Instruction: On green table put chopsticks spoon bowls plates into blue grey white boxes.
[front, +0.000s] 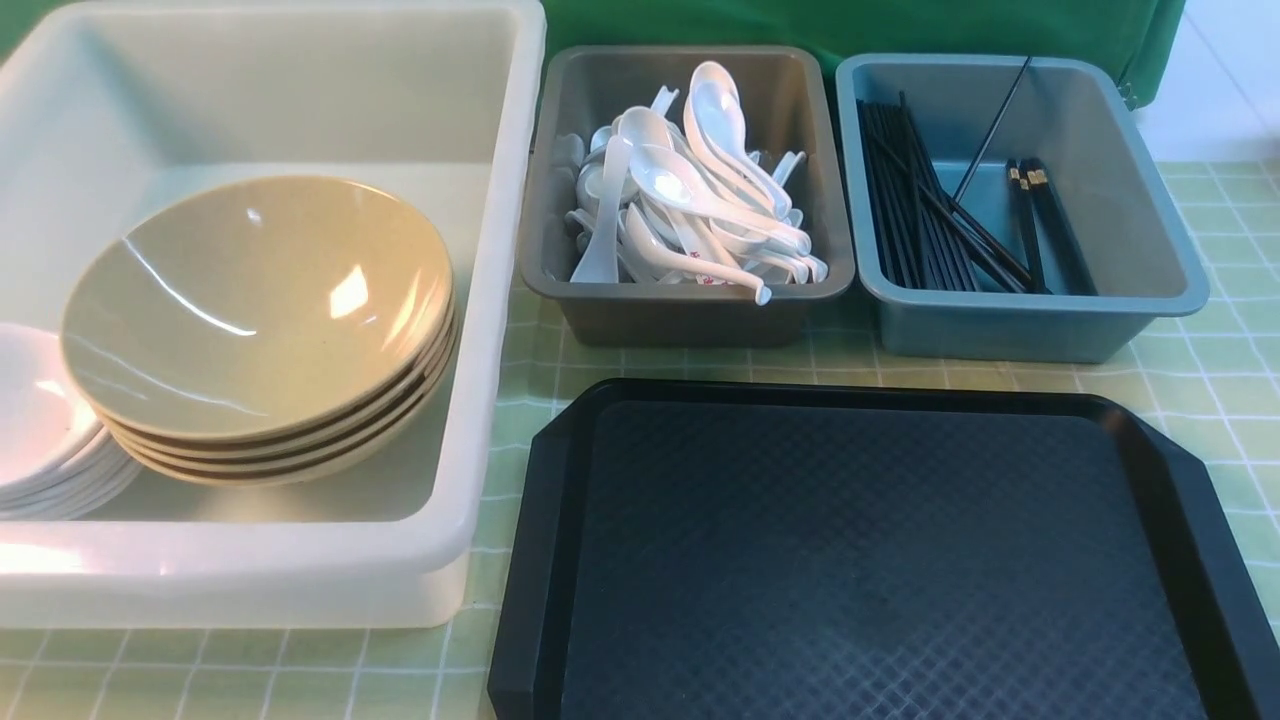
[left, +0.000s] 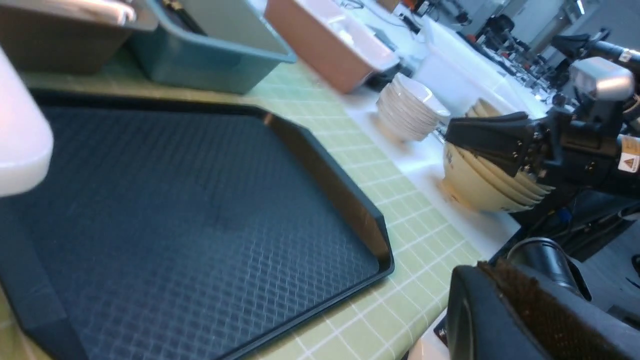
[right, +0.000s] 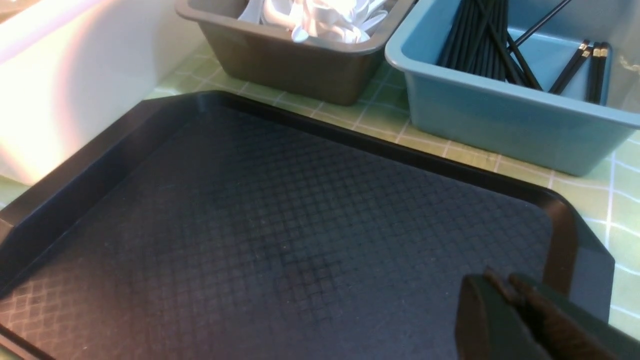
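Lying nearest, the black tray (front: 870, 560) sits bare on the green table (front: 1215, 370); the right gripper (right: 505, 285) hovers over one corner of it with jaws together, holding nothing; the left gripper (left: 500, 280) hangs off the table edge, jaws likewise together and holding nothing; further back, the white box (front: 500, 300) holds 4 stacked tan bowls (front: 260, 310) beside white plates (front: 40, 420); the grey box (front: 690, 315) holds spoons (front: 690, 190); the blue box (front: 1040, 325) holds black chopsticks (front: 920, 220)

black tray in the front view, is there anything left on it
No, the black tray shows only its bare textured surface, with spoons and chopsticks already in the boxes behind it.
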